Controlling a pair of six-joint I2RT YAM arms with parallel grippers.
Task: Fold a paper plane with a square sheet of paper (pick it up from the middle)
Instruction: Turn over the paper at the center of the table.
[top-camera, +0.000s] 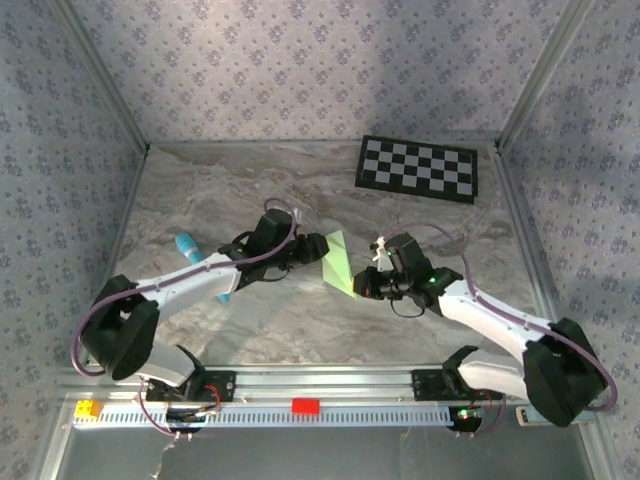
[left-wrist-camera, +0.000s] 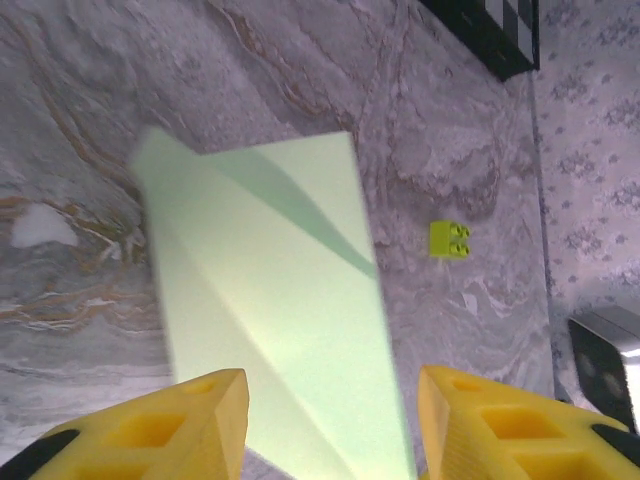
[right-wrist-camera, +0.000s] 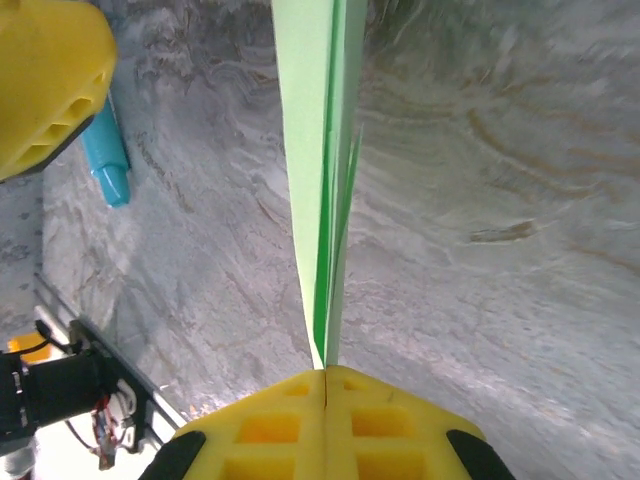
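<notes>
The pale mint-green sheet of paper (top-camera: 337, 262) is folded into a narrow creased shape and hangs above the table between the two arms. My right gripper (right-wrist-camera: 325, 375) is shut on its near edge, and the folded layers (right-wrist-camera: 315, 150) run away from the fingers edge-on. My left gripper (left-wrist-camera: 330, 420) is open on the other side. Its yellow fingers (left-wrist-camera: 200, 420) stand apart with the paper (left-wrist-camera: 270, 300) lying across the gap, touching neither pad. From above, the left gripper (top-camera: 315, 248) sits just left of the paper and the right gripper (top-camera: 365, 283) at its lower right.
A black-and-white checkerboard (top-camera: 418, 167) lies at the back right. A cyan-blue stick (top-camera: 190, 250) lies under the left arm. A small yellow-green brick (left-wrist-camera: 451, 239) rests on the marble table. Patterned walls close in three sides, and a rail (top-camera: 305, 405) runs along the near edge.
</notes>
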